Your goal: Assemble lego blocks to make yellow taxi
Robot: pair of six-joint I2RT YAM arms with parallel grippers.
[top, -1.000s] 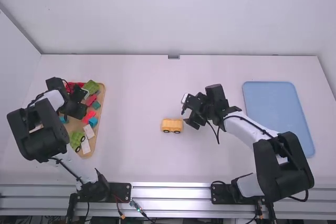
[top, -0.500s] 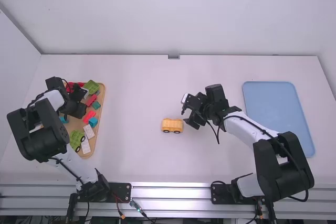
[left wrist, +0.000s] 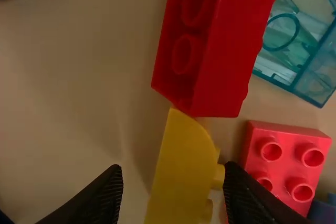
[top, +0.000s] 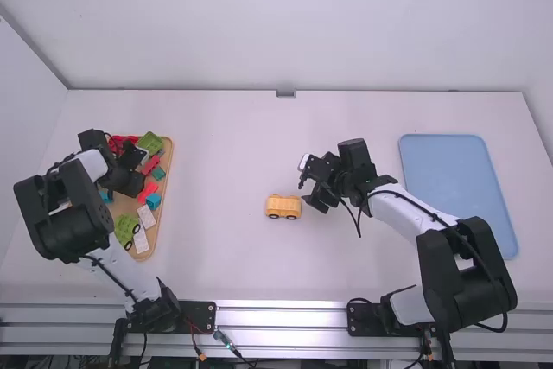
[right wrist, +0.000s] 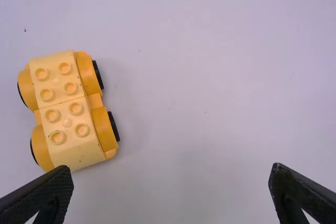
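On table (top: 216, 248), studded yellow car (right wrist: 65, 111), black wheels (right wrist: 113, 126); left end effector (top: 136, 169), right end effector (top: 308, 182) both spread apart.

The board (top: 126, 206) holds red blocks (top: 149, 189), white blocks (top: 147, 217) and a green car (top: 125, 229); well apart from it lies a tray (top: 460, 196) (pale blue).

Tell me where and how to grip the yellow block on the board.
Come from above and pinch the yellow block across its straight side and studded side, clear of the red brick at its tapering end; it seems to lie with studs sideways, between the left gripper's fingers.
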